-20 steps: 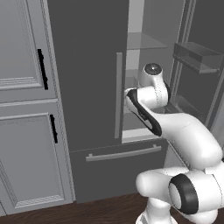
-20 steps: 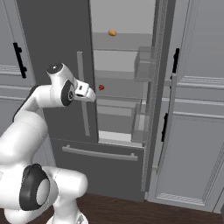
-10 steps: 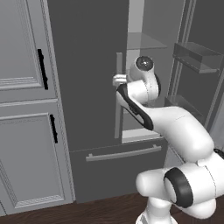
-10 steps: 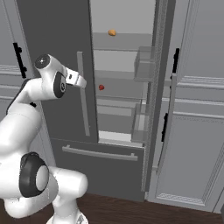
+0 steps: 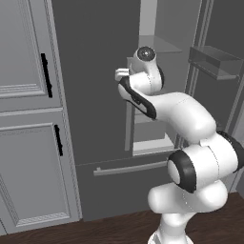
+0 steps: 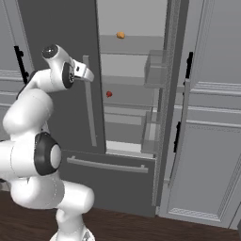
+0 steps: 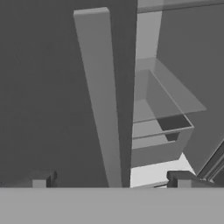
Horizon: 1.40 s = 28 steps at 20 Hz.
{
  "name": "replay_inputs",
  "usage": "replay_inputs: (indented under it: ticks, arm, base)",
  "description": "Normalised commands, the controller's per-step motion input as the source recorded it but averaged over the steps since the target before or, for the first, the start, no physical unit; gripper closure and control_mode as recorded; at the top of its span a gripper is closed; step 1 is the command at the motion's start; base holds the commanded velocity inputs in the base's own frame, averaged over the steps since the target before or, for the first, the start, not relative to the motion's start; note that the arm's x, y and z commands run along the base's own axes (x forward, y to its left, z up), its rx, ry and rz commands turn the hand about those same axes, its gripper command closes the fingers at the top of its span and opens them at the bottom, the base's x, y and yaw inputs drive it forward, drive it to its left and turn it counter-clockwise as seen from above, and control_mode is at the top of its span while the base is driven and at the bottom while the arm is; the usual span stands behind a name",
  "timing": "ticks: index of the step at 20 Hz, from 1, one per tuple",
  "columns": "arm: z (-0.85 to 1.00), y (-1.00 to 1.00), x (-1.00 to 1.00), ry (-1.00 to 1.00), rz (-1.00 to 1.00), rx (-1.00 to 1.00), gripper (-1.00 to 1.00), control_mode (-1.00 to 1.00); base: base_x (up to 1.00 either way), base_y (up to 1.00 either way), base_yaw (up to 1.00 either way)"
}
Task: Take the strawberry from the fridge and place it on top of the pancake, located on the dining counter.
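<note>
My claw (image 7: pixel 109 179) is gaping wide apart, holding nothing, pointing at the fridge (image 6: pixel 56 37) door handle (image 7: pixel 103 100); the strawberry (image 6: pixel 109 94) is sitting on a shelf (image 6: pixel 132 96) inside.

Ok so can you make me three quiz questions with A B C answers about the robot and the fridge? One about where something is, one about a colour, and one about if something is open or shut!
1. Where is the strawberry?
A. On a fridge shelf
B. On the floor
C. In the claw

2. What colour is the little lump on the shelf above the strawberry?
A. Blue
B. Orange-yellow
C. Green

3. How is the claw?
A. Shut on the strawberry
B. Shut on nothing
C. Open

Answers:
1. A, the red lump sits on a shelf inside the open fridge.
2. B, it shows orange-yellow in the right base view.
3. C, in the hand view its two tips stand far apart with the long silver handle ahead between them, nothing held.
</note>
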Motion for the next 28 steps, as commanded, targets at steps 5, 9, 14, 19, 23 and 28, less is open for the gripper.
replay_inputs:
  ticks: [5, 9, 14, 19, 23, 28]
  arm:
    - [-0.16, 0.0, 0.05, -0.04, 0.0, 0.0, -1.0, -1.0]
    - [-0.17, -0.17, 0.35, -0.04, 0.0, 0.0, -1.0, -1.0]
    - [-0.11, -0.15, 0.3, -0.01, 0.0, -0.01, -1.0, -1.0]
    - [-0.01, 0.02, 0.23, -0.01, 0.0, -0.06, -1.0, -1.0]
    - [0.0, 0.09, 0.31, -0.03, 0.0, -0.08, -1.0, -1.0]
    - [-0.03, 0.08, 0.36, 0.0, 0.03, -0.11, -1.0, -1.0]
  base:
    - [0.0, 0.0, 0.0]
    - [0.0, 0.0, 0.0]
    - [0.0, 0.0, 0.0]
    - [0.0, 0.0, 0.0]
    - [0.0, 0.0, 0.0]
    - [0.0, 0.0, 0.0]
